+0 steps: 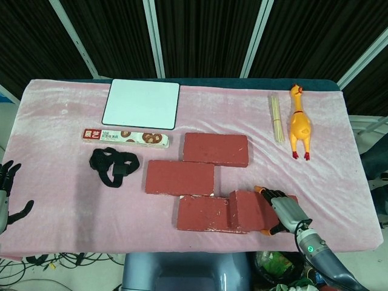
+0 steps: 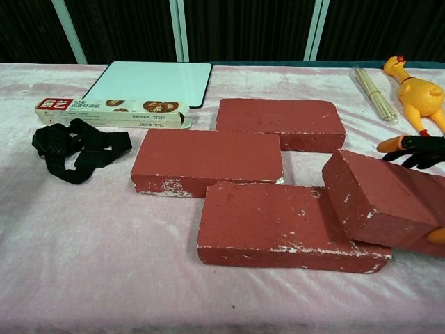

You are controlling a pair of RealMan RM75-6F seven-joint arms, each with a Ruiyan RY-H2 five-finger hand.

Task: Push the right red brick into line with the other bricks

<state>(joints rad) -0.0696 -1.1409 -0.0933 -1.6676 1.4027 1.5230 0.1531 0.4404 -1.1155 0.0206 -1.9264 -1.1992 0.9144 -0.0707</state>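
The right red brick [image 1: 247, 210] sits at the lower right of the head view, tilted, its left end riding up onto the front brick [image 1: 203, 213] rather than lying flat beside it. The right hand [image 1: 280, 207] rests against the brick's right end, fingers spread over the top and thumb low at the near side; whether it actually grips cannot be told. The middle brick [image 1: 179, 177] and the back brick [image 1: 216, 149] step away toward the upper centre, each touching the next. A rubber chicken [image 1: 299, 123] and a bundle of sticks [image 1: 276, 116] lie close together at the upper right. Left of the bricks lie a black strap [image 1: 115, 166], a biscuit box [image 1: 125, 138] and a white board [image 1: 142, 103]. Bare pink surface [image 1: 54, 121] runs to the right edge. The left hand [image 1: 7, 194] hangs at the lower left edge, fingers apart, holding nothing.
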